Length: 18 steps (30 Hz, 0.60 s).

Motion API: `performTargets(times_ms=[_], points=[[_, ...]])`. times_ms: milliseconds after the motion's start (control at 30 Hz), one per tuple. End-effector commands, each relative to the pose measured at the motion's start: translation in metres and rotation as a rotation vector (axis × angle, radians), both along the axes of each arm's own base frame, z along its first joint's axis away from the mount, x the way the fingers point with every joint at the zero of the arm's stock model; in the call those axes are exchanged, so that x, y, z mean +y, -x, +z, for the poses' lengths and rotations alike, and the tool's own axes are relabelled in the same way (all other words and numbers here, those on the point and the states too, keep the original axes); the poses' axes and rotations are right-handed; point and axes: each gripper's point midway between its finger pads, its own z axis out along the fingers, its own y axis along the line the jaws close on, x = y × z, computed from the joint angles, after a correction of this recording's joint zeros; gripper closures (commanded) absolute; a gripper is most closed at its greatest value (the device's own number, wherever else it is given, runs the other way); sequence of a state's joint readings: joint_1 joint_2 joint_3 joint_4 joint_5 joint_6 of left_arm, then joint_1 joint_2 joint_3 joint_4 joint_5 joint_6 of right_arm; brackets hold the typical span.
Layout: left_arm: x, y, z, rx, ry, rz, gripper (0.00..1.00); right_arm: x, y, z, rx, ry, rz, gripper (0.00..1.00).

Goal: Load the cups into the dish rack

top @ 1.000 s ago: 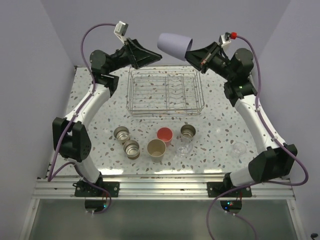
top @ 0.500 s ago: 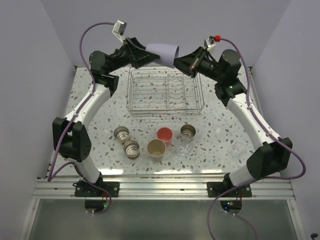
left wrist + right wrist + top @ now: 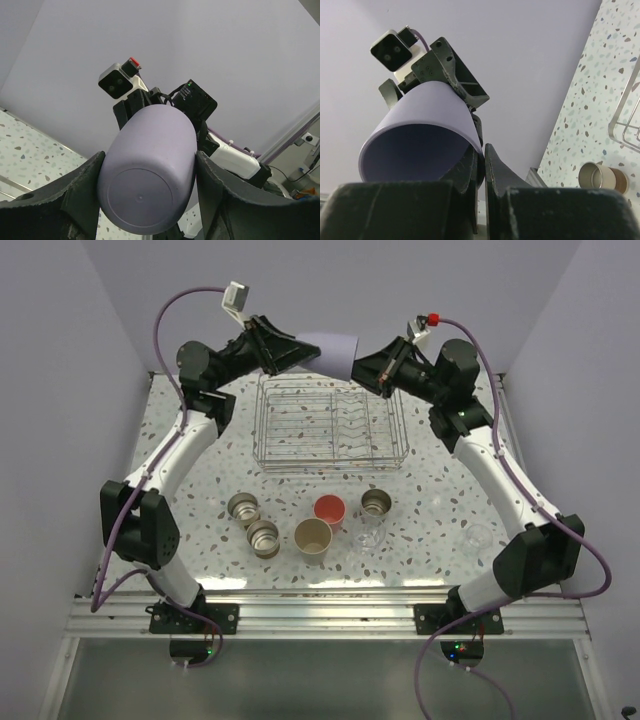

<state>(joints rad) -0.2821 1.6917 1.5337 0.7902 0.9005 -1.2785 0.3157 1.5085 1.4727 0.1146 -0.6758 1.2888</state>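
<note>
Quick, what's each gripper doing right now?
Left gripper: around the base of the lavender cup, gripping it.
Right gripper: closed, pinching the lavender cup's rim.

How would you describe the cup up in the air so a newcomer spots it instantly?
Find the wire dish rack at the far side of the table. Above its far edge, the lavender cup lies sideways between the left gripper and right gripper. It is the only cup in the air; the rest stand on the table.

8 cups (image 3: 328,348), 1 dish rack (image 3: 330,425), 2 arms (image 3: 180,455).
</note>
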Motion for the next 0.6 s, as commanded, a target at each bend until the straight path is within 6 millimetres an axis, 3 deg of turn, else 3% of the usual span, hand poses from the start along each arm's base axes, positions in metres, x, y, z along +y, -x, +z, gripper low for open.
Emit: performTargets(times_ms=[0,67,167,367,400,567], points=[[0.008,0.009,0.023,-0.092,0.023,0.047,0.91,0.0,-0.003,-0.004,-0.006,0.021,-0.017,1.0],[0.008,0.009,0.022,-0.088,0.022,0.047,1.0,-0.001,-0.006,-0.007,0.004,0.033,-0.026,1.0],[0.008,0.006,0.021,-0.089,0.011,0.057,1.0,-0.003,-0.005,-0.015,0.01,0.078,-0.031,1.0],[0.007,-0.009,0.013,-0.106,-0.092,0.132,1.0,-0.026,-0.006,-0.037,0.045,0.204,-0.087,0.64],[0.008,-0.011,0.012,-0.109,-0.109,0.148,1.0,-0.03,-0.004,-0.036,0.045,0.208,-0.097,0.48],[0.01,-0.032,-0.003,-0.094,-0.212,0.235,1.0,-0.059,-0.005,-0.051,0.085,0.236,-0.151,0.28]])
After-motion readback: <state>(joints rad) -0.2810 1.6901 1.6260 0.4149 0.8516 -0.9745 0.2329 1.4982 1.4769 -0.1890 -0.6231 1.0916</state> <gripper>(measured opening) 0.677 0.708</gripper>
